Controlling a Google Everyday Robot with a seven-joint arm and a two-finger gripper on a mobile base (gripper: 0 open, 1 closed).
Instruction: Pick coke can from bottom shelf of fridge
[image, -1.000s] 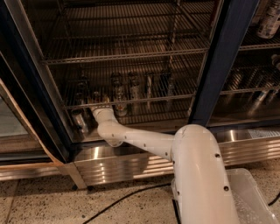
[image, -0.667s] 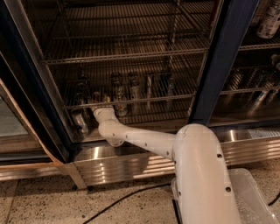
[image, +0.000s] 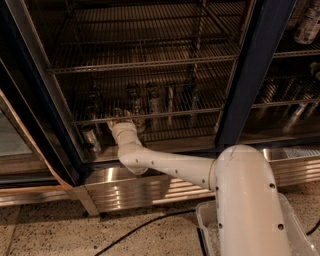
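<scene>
At the far left, a small silver can stands low down, under the rack. Just to its right is the gripper. It is inside the fridge, right at the front rail of the bottom shelf. The white arm goes from the robot up over the shiny steel base to get there.

The gripper is closed, but I cannot tell if it has anything in it. It is too dark there.

The coke can is hard to find. No clear red can shows. It may be right where the gripper is, hidden by it, but I am not sure.

To the right of the gripper, a row of glass bottles stands on the same shelf. They are farther back. More cans sit past the blue post, in the next part of the fridge.

So the reaching part looks done. I think the grab is either happening now or comes next. After that, the can has to be lifted and pulled out past the front rail. Nothing is out of the fridge yet.
</scene>
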